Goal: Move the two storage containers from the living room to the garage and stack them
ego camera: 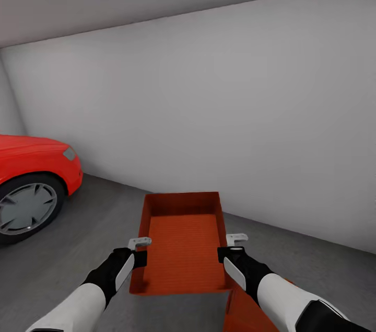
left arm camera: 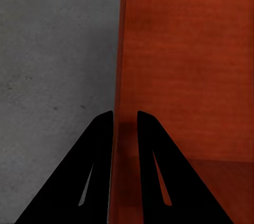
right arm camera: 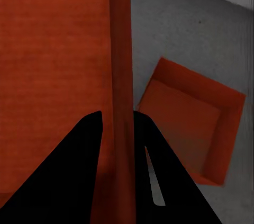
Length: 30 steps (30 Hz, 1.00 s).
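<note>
- left hand (ego camera: 140,242) is clamped on the left wall of the held container (ego camera: 183,248), fingers (left arm camera: 98,171) on either side of it.
- right hand (ego camera: 236,238) likewise pinches the right wall.
- second container (right arm camera: 193,128) sits on the grey garage floor (ego camera: 89,232), below the held one.
- red car (ego camera: 31,185) stands at left.

- We see one orange-red storage container (ego camera: 183,248), a rectangular open-top bin with plain straight walls, held level above the dark grey floor (ego camera: 78,248) of the garage, its long axis pointing towards the pale wall.
- Our left hand (ego camera: 140,242) pinches its left wall and our right hand (ego camera: 236,238) its right wall.
- The second container (right arm camera: 193,128), identical, sits on the floor below to the right, turned at an angle, empty and upright.
</note>
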{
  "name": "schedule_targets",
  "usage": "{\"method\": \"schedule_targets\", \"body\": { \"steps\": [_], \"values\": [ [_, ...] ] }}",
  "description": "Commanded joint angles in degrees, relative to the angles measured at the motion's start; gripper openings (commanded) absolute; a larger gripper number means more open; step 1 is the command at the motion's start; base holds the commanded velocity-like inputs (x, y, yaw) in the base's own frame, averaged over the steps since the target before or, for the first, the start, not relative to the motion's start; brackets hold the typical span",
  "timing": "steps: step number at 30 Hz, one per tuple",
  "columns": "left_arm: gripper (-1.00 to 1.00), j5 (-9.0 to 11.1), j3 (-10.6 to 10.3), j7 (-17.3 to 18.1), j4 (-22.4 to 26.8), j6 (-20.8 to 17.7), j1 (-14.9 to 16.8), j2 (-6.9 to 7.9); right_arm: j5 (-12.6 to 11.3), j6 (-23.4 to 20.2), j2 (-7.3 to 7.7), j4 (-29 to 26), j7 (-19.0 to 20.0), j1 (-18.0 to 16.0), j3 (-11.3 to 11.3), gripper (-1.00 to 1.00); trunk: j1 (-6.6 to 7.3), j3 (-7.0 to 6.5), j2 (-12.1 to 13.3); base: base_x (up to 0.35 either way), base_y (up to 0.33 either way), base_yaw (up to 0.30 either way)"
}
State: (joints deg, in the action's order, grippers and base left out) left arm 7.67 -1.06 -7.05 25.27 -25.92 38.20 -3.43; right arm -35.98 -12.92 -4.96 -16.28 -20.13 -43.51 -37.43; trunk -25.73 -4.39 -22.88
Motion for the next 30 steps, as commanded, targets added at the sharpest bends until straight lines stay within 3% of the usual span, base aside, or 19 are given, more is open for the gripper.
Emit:
{"method": "schedule_targets", "body": {
  "steps": [1, 30],
  "values": [
    [-1.0, -1.08, 0.88, -1.57, 0.11, -0.49, -0.05, 0.09, 1.7, 1.41, 0.74, -0.15, -2.63, -0.08, 1.74, -1.0, -0.05, 0.02, -0.04, 0.322, 0.09, -0.29],
    [-1.0, -1.08, 0.88, -1.57, 0.13, -0.45, -0.05, 0.09, 1.7, 1.41, 0.75, -0.15, -2.63, -0.08, 1.74, -1.0, -0.05, 0.02, -0.04, 0.322, 0.09, -0.289]
  ]
}}
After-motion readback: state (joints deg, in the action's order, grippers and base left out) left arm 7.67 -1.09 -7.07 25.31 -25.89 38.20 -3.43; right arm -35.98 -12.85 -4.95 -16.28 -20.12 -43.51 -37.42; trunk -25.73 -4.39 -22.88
